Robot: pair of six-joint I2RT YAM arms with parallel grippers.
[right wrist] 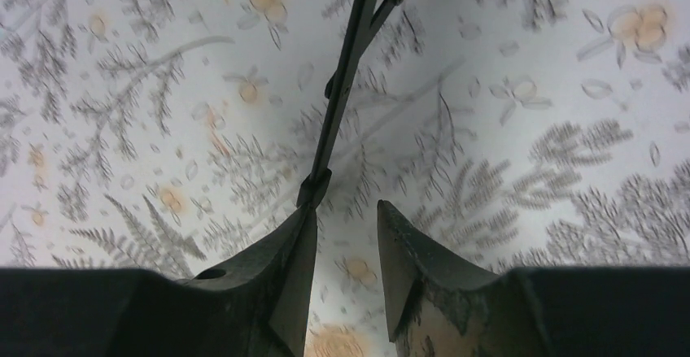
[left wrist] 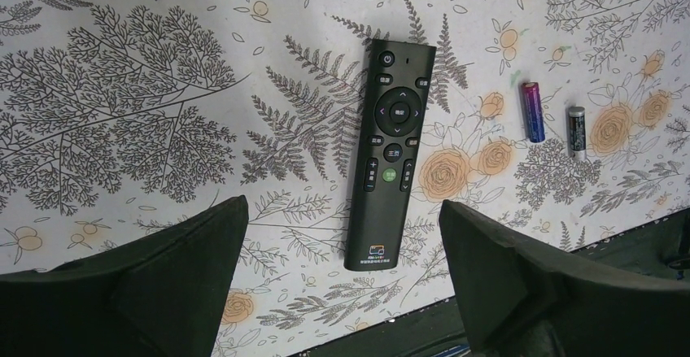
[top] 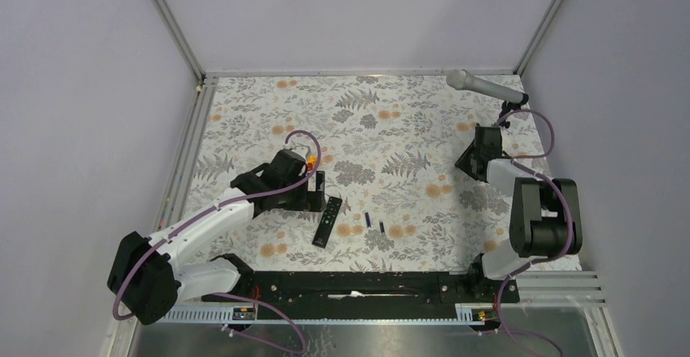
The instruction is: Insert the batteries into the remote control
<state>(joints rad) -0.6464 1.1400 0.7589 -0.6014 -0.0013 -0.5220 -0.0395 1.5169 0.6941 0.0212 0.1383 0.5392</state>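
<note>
Lying on floral cloth (left wrist: 122, 89), slim remote (left wrist: 390, 154), cylindrical batteries (left wrist: 533, 111), left tool (left wrist: 342, 205) released, right tool (right wrist: 347, 208) ajar.

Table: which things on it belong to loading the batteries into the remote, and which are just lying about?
For the job: remote; purplish-blue battery; dark battery.
Lying about: microphone; small orange thing, too small to identify.

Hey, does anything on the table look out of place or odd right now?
The remote control lies buttons up, so its back is hidden against the table. Both batteries lie loose beside it. A microphone at the far right corner seems unrelated.
</note>
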